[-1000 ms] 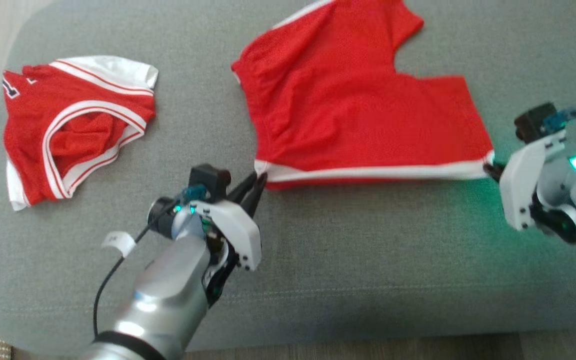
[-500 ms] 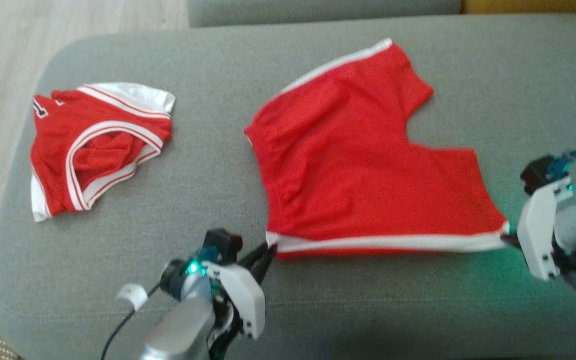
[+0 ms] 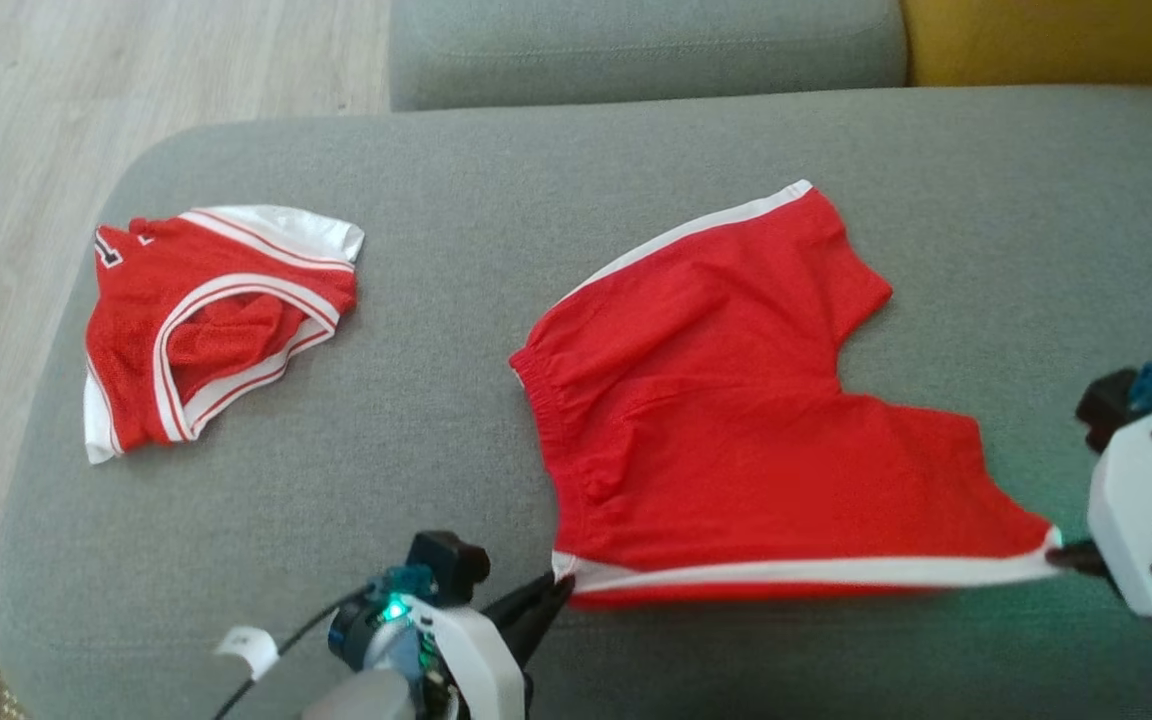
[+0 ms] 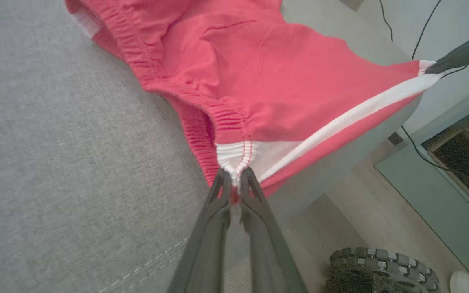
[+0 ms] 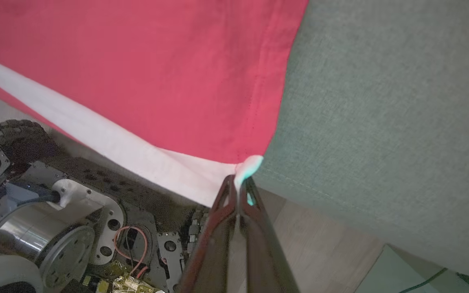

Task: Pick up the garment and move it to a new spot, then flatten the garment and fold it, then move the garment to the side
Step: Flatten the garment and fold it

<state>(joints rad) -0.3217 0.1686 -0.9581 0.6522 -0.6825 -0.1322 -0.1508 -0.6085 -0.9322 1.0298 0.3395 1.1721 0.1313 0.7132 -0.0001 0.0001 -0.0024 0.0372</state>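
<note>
Both pincers have dragged the red shorts (image 3: 736, 420) nearer the sofa (image 3: 436, 180) front; camera shifted too. Left pincer (image 3: 558, 587) clenched on the waistband corner, right pincer (image 3: 1061, 555) on the leg corner, white stripe (image 3: 806, 572) taut between, the rest lying beyond. Likely light, limp; grip corners.

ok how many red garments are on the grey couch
2. Red fabric shorts with white side stripes right of centre, near edge pinched between the left tool and right tool. Crumpled red mesh jersey with white trim far left.
</note>
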